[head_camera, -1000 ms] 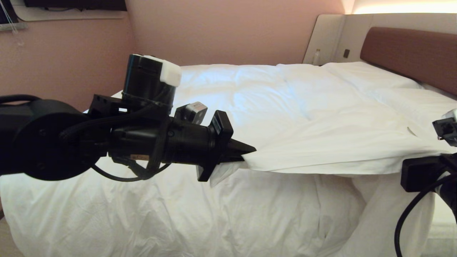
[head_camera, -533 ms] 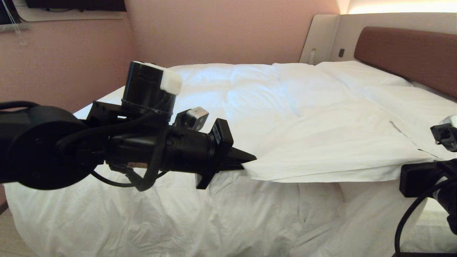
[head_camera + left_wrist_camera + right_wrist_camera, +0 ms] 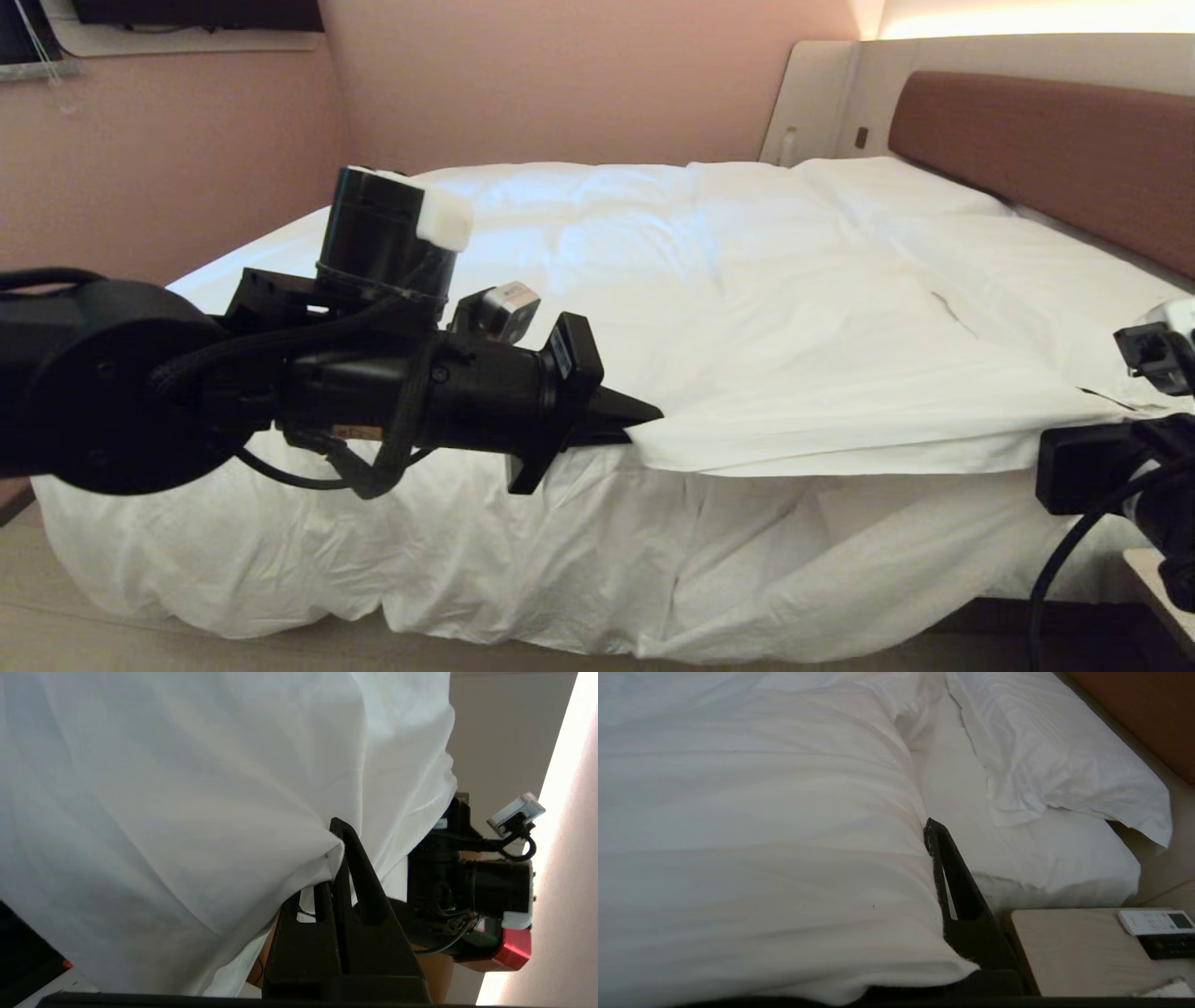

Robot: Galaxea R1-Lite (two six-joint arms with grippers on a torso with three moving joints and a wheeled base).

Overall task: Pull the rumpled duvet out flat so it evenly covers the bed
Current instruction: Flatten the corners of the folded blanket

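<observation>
The puffy white duvet (image 3: 766, 308) lies across the bed, whose brown headboard (image 3: 1046, 140) stands at the right. The duvet's near edge is lifted and stretched level between my two grippers, while its lower layer hangs over the bed's front side. My left gripper (image 3: 644, 425) is shut on the left end of that edge; in the left wrist view the cloth is pinched between the black fingers (image 3: 355, 868). My right gripper (image 3: 1097, 427) is shut on the right end. There one finger (image 3: 945, 868) shows beside the duvet (image 3: 761, 835) and the other is hidden under it.
Two white pillows (image 3: 1045, 751) lie by the headboard on the bare sheet (image 3: 943, 779). A beige nightstand (image 3: 1078, 947) with remote controls (image 3: 1157, 921) stands beside the bed near my right gripper. Pink walls (image 3: 560, 84) close the far side. Floor (image 3: 187, 644) shows below the hanging duvet.
The whole view has drawn back, so the floor now shows below the bed. Both grippers keep their hold. The loose fold under the held edge is still rumpled.
</observation>
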